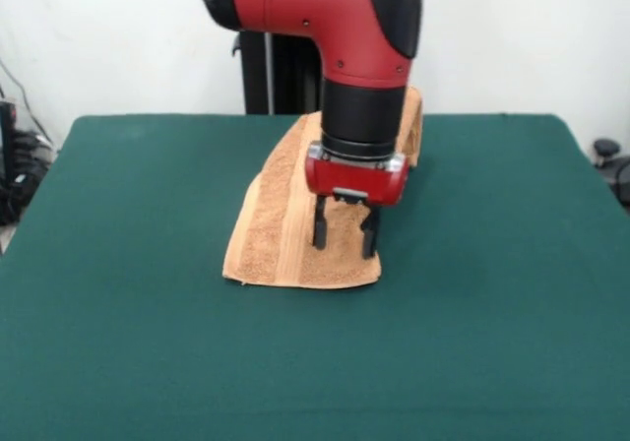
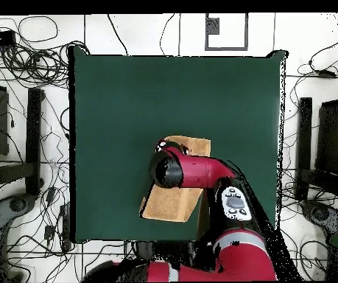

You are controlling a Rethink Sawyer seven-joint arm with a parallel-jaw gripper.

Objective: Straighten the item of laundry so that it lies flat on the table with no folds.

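The pincer (image 1: 344, 232) points straight down from the red and black arm (image 1: 335, 28), its two dark fingers (image 1: 320, 226) standing apart with a gap between them, released and grasping nothing. The tips are low over the towel (image 1: 285, 239), over its near right part as the front view shows it; whether they touch the terry cannot be told.

The towel is light orange-tan and lies on the green table (image 1: 118, 313), nearer the robot's side than the middle. Its long axis runs from the near edge towards the pedestal, leaning a little to the right in the front view. The near end is the wider one, with a slightly curved edge and a woven band running lengthwise near its left side; the far end is narrower and goes behind the arm's wrist, so part of it is hidden. A step in the outline on the left side suggests one layer lying over another there.

In the overhead view the towel (image 2: 173, 204) shows as a slanted strip, one end near the table's bottom edge (image 2: 127, 238) and the other further in, with the arm's black-capped elbow (image 2: 167, 170) covering its middle; the pincer itself is hidden there.

Around the table (image 2: 127, 103) the floor carries many black cables (image 2: 43, 66), and dark stands (image 2: 34, 140) flank it on both sides. A black pedestal column (image 1: 268, 72) rises behind the table's far edge in the front view.
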